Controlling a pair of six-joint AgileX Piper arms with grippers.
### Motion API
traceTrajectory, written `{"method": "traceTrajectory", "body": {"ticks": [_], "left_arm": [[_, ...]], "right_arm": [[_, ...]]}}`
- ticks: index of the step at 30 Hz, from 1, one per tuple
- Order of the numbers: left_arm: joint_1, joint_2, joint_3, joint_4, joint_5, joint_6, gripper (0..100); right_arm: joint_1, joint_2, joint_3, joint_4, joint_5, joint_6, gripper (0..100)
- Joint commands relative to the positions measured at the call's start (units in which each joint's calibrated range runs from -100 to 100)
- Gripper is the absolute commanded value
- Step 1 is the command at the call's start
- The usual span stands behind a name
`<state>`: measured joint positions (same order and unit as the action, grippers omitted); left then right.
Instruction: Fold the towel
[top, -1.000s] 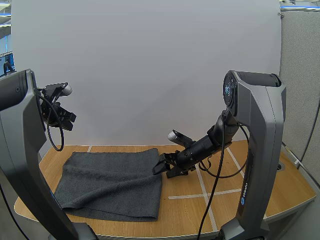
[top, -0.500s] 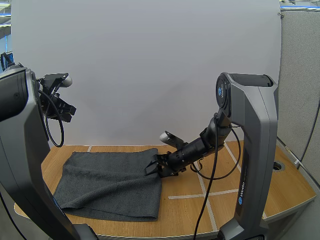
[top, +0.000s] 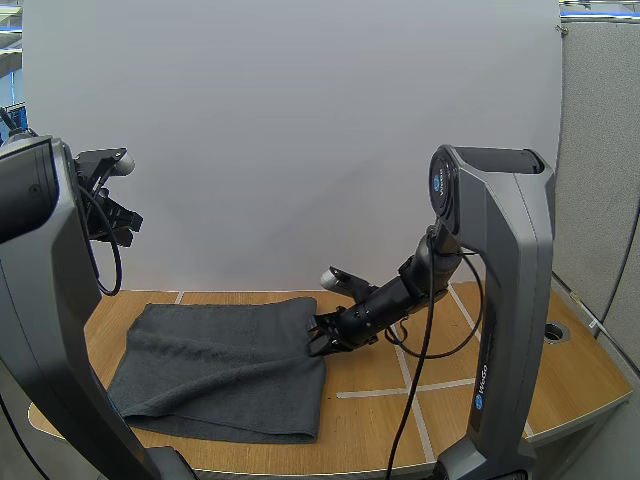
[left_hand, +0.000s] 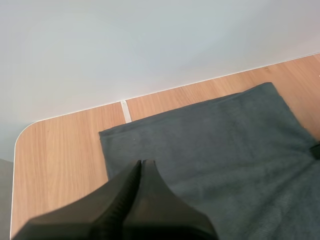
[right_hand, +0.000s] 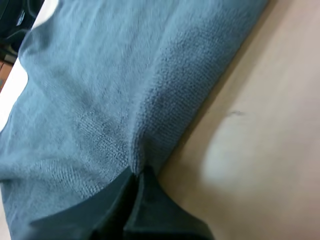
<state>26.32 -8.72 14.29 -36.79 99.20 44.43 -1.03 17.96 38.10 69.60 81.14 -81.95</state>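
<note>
A dark grey terry towel (top: 225, 365) lies flat and rectangular on the wooden table (top: 370, 420). The outstretched right pincer (top: 320, 345) nips its puckered right edge. The raised left pincer (left_hand: 141, 163) is closed, empty.

1. White upright lettering (top: 483, 385) on the right arm's grey column (top: 510, 300) seems to read "WeGo".
2. The round blue badge (top: 437, 184) at that column's top carries marks too small to read.

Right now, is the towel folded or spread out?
Spread out: the towel lies flat on the table, no corner turned over; the jaws of the right gripper pinch its edge.
</note>
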Motion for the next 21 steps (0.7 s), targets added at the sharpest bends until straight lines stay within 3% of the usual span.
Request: {"method": "traceTrajectory", "body": {"ticks": [1,21], "left_arm": [[0.07,-0.43,-0.01,-0.65,0.80,-0.20,0],[0.07,-0.43,-0.01,-2.09,0.80,-0.20,0]], "right_arm": [[-3.72,-4.96,0.36,-4.64,0.33,-0.41,0],[-15.64,-8.59,0.17,-18.55,0.74,-0.77,0]]}}
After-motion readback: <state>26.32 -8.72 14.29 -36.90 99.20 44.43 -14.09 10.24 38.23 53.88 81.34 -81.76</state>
